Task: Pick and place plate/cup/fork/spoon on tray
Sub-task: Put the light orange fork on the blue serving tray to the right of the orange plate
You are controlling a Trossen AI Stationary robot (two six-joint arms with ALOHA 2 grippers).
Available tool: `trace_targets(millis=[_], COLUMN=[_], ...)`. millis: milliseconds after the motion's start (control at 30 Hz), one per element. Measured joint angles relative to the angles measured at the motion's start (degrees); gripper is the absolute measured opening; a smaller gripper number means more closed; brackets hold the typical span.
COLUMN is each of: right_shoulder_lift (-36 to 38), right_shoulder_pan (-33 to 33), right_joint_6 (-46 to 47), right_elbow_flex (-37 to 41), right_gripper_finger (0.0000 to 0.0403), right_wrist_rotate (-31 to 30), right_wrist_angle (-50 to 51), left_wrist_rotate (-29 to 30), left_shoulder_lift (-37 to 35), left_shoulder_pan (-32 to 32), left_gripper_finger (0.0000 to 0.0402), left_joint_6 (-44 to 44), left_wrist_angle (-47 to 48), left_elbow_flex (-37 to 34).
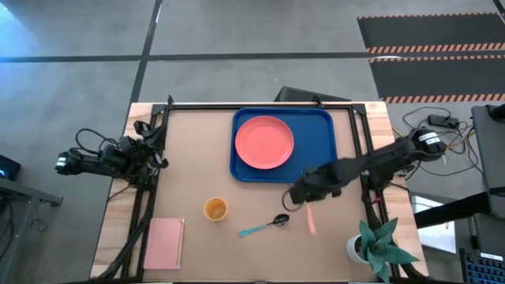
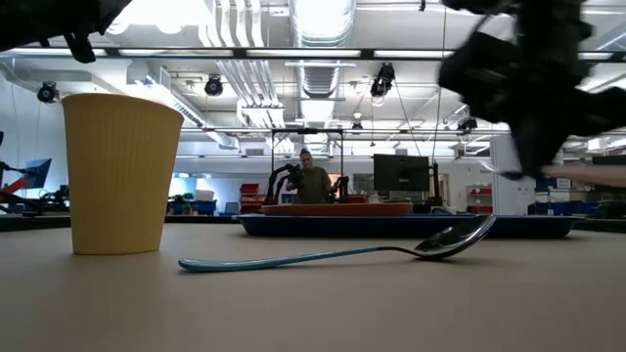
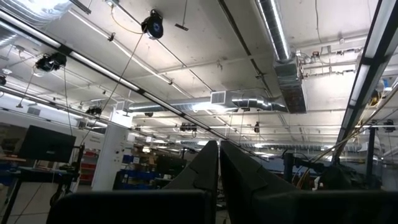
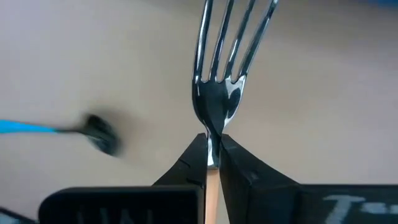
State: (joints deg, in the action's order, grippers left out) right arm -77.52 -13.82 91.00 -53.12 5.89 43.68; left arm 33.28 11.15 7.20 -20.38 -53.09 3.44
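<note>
1. Toward the table's far edge: tray, with plate lying on its left part.
2. Off the table's left edge: left gripper, raised, fingers pressed together on nothing.
3. Just off the tray's near right corner: right gripper, clamped on fork at its neck.
4. Left of the table's middle: cup, upright.
5. Right of the cup: spoon, lying flat.
</note>
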Motion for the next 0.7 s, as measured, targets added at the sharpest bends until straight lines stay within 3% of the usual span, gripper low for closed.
trace_targets(millis=[400, 700], right_shoulder_lift=[-1.46, -2.40], right_shoulder_pan=[21.04, 38.30], right_joint_6=[-18.27, -32.69], right_elbow_flex=[-14.45, -12.47], right_gripper_finger=[0.0013, 0.0013], right_wrist_rotate=[2.73, 6.27], right_wrist_angle=[16.94, 19.12], left_wrist_rotate=[0.00, 0.00], left_shoulder_lift=[-0.06, -0.32], left_shoulder_pan=[-0.02, -0.02], left_gripper_finger=[0.0000, 0.0000], left_joint_6=[0.00, 0.00], left_wrist_angle=[-0.05, -0.01], left_elbow_flex=[0.04, 0.02])
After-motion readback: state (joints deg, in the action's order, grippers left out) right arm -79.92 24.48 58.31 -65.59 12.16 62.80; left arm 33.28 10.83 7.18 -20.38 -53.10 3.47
